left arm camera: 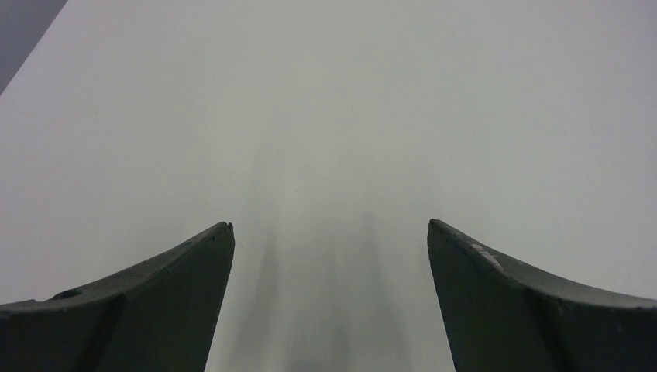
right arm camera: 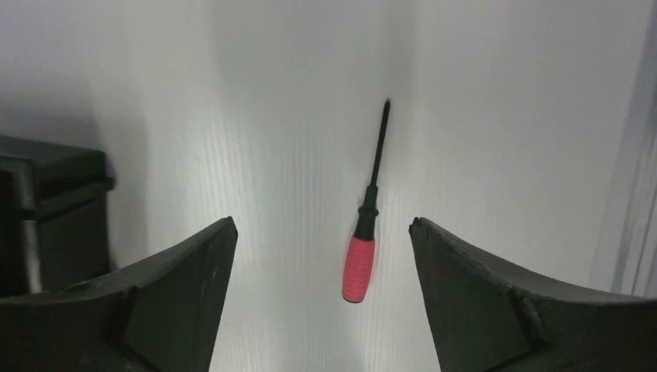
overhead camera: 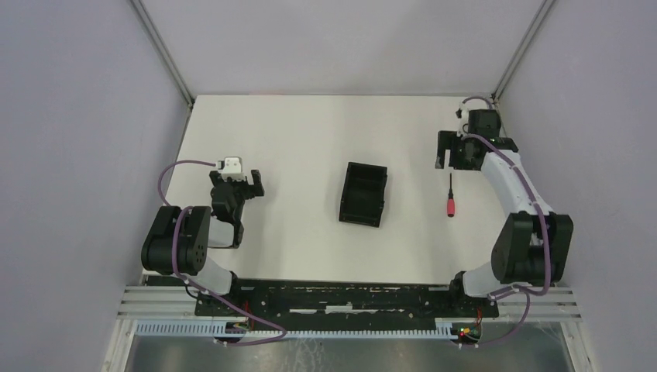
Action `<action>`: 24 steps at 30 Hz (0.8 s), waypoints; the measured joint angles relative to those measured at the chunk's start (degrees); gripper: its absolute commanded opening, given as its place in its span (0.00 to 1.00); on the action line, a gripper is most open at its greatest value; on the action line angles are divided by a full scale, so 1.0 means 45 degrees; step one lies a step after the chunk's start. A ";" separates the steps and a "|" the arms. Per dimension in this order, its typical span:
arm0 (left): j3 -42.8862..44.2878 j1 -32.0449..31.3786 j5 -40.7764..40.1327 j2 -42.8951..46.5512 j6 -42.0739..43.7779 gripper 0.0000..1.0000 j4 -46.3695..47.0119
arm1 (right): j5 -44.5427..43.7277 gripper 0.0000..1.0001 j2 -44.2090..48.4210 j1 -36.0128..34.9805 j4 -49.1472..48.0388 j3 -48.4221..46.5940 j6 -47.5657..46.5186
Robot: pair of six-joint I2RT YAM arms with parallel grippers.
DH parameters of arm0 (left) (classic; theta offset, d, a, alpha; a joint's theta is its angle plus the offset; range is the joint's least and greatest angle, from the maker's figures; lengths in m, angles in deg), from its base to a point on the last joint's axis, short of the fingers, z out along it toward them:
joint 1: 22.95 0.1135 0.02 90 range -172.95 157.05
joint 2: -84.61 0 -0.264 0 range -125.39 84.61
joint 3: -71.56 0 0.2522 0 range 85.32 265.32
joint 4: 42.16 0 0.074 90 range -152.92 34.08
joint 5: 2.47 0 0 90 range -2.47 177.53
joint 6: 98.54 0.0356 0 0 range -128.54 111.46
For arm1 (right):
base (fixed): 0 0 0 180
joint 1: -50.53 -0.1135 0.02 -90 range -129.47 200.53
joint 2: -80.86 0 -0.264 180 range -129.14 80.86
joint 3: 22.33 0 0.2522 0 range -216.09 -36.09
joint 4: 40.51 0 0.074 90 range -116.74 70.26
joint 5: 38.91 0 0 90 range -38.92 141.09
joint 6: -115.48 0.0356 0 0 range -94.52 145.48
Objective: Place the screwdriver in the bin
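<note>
The screwdriver (overhead camera: 450,198) lies on the white table right of centre, red handle toward the near edge, black shaft pointing away. The black bin (overhead camera: 363,194) stands open-topped and empty mid-table, left of the screwdriver. My right gripper (overhead camera: 454,158) is open and hangs above the screwdriver. In the right wrist view the red handle of the screwdriver (right arm camera: 359,267) shows between the fingers of my open gripper (right arm camera: 321,222), nearer the right finger and untouched. The bin (right arm camera: 48,209) is at that view's left edge. My left gripper (overhead camera: 245,186) is open and empty over bare table (left arm camera: 329,223).
Grey enclosure walls and metal corner posts (overhead camera: 166,54) ring the table. The right wall (right arm camera: 637,155) runs close beside the screwdriver. The arm bases sit on a rail (overhead camera: 349,298) at the near edge.
</note>
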 measured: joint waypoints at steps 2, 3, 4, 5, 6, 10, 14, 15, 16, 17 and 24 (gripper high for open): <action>0.0000 0.0000 0.0005 0.0000 0.0000 1.00 0.0000 | -0.0126 0.88 -0.0850 0.0000 0.0243 0.0481 -0.0029; 0.0000 0.0000 0.0000 0.0000 0.0000 1.00 0.0000 | -0.0248 0.87 -0.1205 0.0000 0.0340 0.0908 -0.0039; 0.0000 0.0000 0.0000 0.0000 0.0000 1.00 0.0000 | -0.0330 0.85 -0.1452 0.0000 0.0452 0.1302 -0.0044; 0.0000 0.0000 0.0000 0.0000 0.0000 1.00 0.0000 | -0.0398 0.83 -0.1574 0.0000 0.0481 0.1613 -0.0039; 0.0000 0.0000 0.0000 0.0000 0.0000 1.00 0.0000 | -0.0481 0.82 -0.1710 0.0000 0.0515 0.1923 -0.0044; 0.0000 0.0000 0.0000 0.0000 -0.0005 1.00 0.0000 | -0.0865 0.72 -0.2288 0.0000 0.0107 0.2992 -0.0034; 0.0000 0.0000 0.0005 0.0000 0.0000 1.00 0.0000 | -0.0947 0.44 -0.2696 0.0010 -0.0369 0.3376 0.0034; 0.0000 0.0000 0.0000 0.0000 0.0000 1.00 0.0000 | -0.0947 0.33 -0.2730 0.0010 -0.0495 0.3376 0.0029; 0.0000 0.0000 0.0005 0.0000 0.0000 1.00 0.0000 | -0.0962 0.23 -0.2754 0.0010 -0.0563 0.3356 0.0034; 0.0000 0.0000 0.0000 0.0000 0.0000 1.00 0.0000 | -0.0976 0.12 -0.2759 0.0010 -0.0665 0.3342 0.0058; 0.0000 0.0000 0.0005 0.0000 0.0000 1.00 0.0000 | -0.1141 0.00 -0.2943 0.0010 0.0199 0.2516 0.0058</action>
